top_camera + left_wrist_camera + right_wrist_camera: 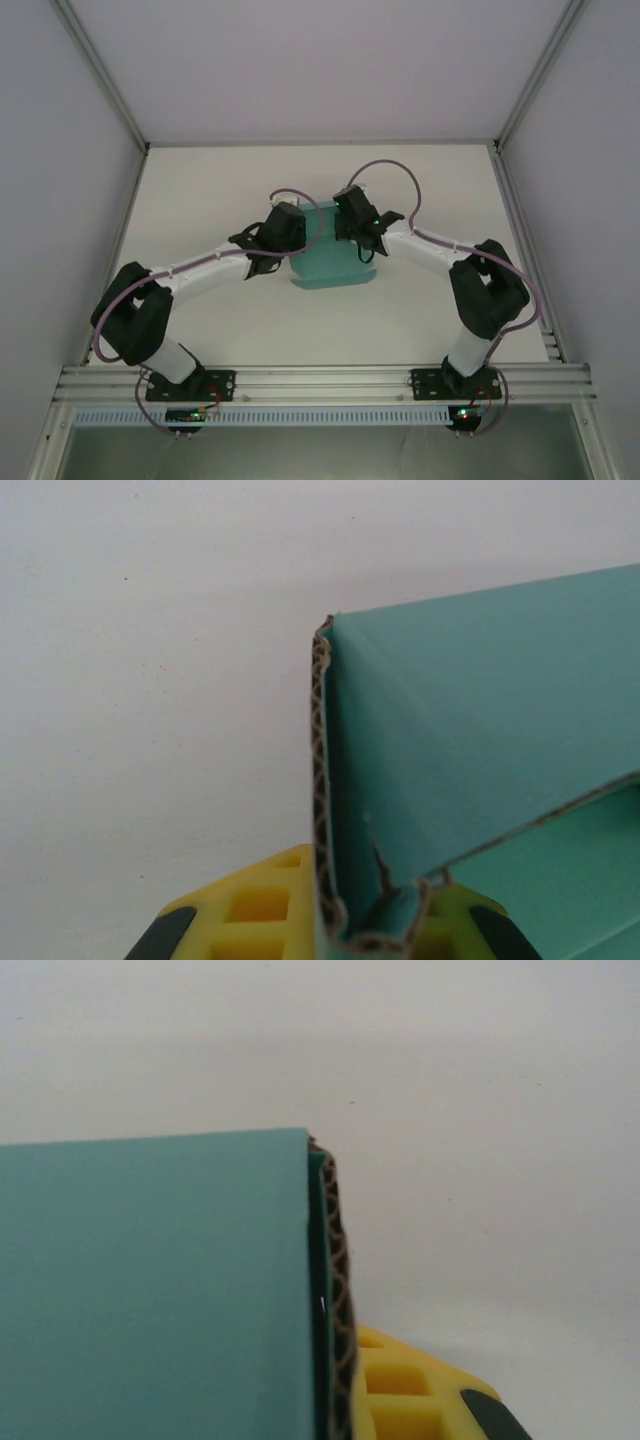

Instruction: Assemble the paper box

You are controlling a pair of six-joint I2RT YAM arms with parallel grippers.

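Box (330,266) has its side walls folded up. My left claw (365,930) is clamped on one, my right claw (335,1410) on the other.

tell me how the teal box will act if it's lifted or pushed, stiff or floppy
Probably fairly stiff: the paper box shows a fluted corrugated edge, so panels should hold shape. Likely light, being only thin folded card. Its flat base would probably slide on the smooth table rather than tip.
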